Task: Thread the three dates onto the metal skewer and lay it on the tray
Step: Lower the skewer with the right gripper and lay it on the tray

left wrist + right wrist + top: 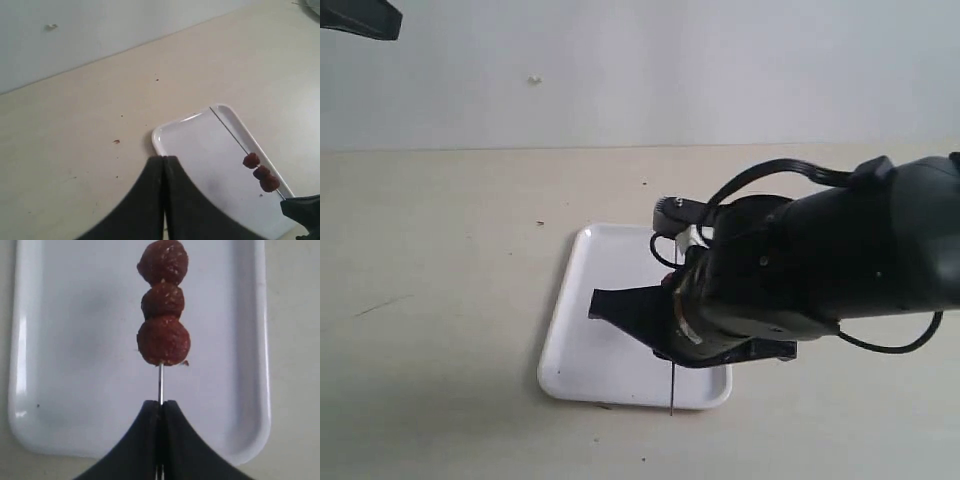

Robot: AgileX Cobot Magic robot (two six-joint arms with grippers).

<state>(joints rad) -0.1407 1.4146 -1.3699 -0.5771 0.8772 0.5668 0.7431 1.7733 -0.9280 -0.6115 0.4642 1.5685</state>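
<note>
Three dark red dates (163, 302) sit in a row on the thin metal skewer (160, 382), over the white tray (75, 340). My right gripper (160, 402) is shut on the skewer just behind the dates. In the left wrist view the dates (260, 172) and skewer (230, 130) run along one long side of the tray (200, 145). My left gripper (165, 158) is shut with nothing in it, high above the table. In the exterior view the right gripper (668, 350) hangs over the tray (590, 370), hiding the dates. The skewer's end (672, 392) pokes out past the tray's near rim.
The tray lies on a pale beige tabletop (440, 300) with a few small dark specks (116, 141). A light wall (640, 60) stands behind. A dark piece of equipment (360, 18) shows in the exterior view's top left corner.
</note>
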